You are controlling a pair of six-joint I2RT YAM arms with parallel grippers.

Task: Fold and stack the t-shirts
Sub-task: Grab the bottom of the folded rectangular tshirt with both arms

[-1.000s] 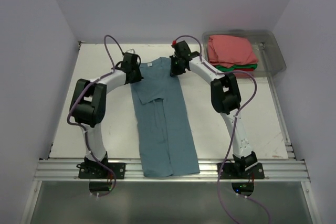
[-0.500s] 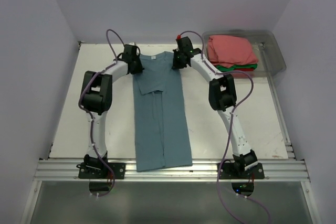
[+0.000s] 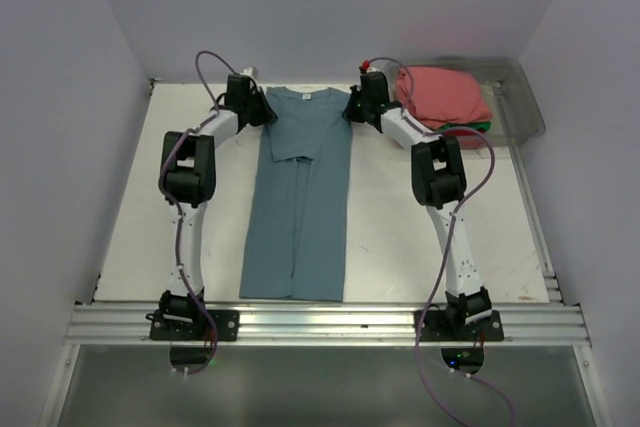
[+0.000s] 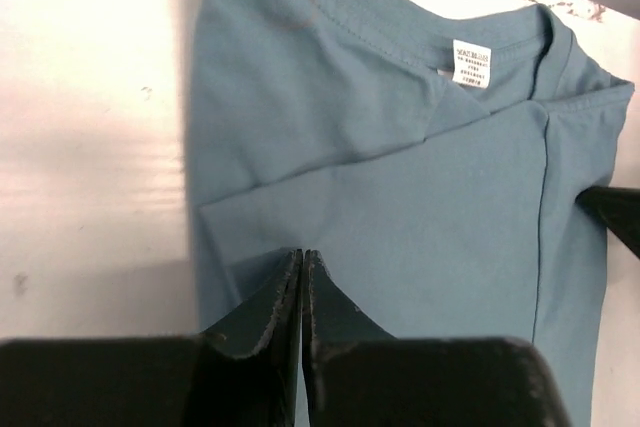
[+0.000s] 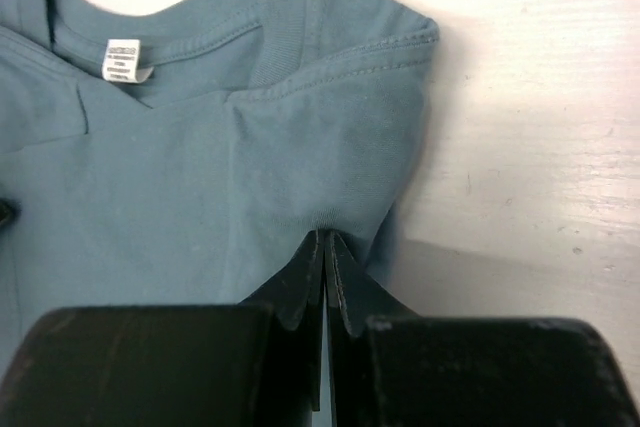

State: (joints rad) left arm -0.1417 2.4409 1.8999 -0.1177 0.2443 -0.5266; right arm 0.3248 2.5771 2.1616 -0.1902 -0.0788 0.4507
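White tabletop (image 3: 420,207) fills this little booth, and the job looks only partway through. At the far edge, left of centre, the left gripper (image 4: 302,259) has its jaws pressed together on a pinch of cloth at one shoulder of the slate-blue t-shirt (image 3: 300,197), with a crease running up to the tips. The shirt lies flat down the middle of the table, collar at the far edge and hem at the near edge. Its sleeves and sides are already turned in, so it makes one long narrow strip. I judge the lengthwise folds done and the crosswise folds yet to come. On the other shoulder the right gripper (image 5: 326,239) is likewise clamped shut, the fabric puckering where it bites. At the far-right corner a clear bin (image 3: 525,107) holds finished work: a folded salmon-pink tee (image 3: 440,95) on top and a green one (image 3: 470,128) showing beneath. The blue shirt has yet to join that stack.
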